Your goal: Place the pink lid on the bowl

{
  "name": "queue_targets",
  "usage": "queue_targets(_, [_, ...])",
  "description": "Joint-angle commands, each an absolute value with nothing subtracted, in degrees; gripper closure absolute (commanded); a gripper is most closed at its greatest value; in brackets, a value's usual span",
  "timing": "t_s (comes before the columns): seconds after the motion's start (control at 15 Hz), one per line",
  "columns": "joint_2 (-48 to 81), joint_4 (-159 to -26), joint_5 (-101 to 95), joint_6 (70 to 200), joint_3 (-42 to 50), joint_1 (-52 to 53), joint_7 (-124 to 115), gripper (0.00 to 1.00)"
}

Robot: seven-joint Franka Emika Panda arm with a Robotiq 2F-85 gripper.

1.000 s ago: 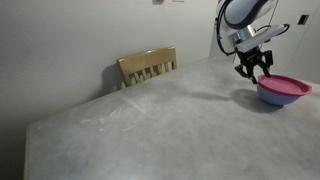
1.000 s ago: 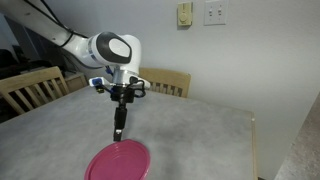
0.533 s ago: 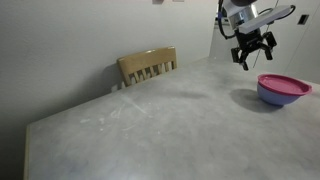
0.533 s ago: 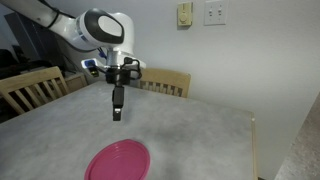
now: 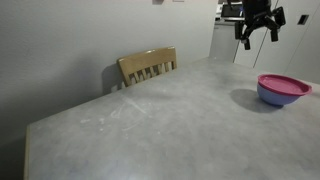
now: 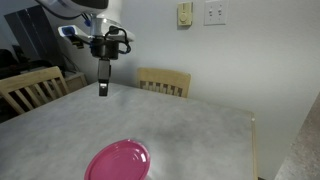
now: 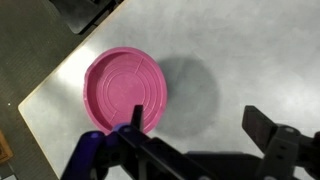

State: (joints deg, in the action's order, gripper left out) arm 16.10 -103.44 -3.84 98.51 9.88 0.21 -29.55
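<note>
Hovering wide-open and empty, gripper (image 5: 258,36) above pink lid (image 5: 284,85) capping bowl (image 5: 270,99); any descent could knock it askew.

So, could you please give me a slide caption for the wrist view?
Open, empty tool above a grey table, pink lid lying below near its corner.

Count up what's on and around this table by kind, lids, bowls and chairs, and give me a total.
Pink lid: 1
Blue bowl: 1
Wooden chairs: 2, one at the table's side, one behind it
Total: 4
</note>
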Motion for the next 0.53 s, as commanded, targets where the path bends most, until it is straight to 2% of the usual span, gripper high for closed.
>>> queue_targets(0.0, [12.45,-104.96,-0.01,96.73,8.36,-1.50,-26.62,0.00])
queue_targets(0.47, [13.03,-103.52,-0.19,96.35,8.21,-1.13,-27.73,0.00])
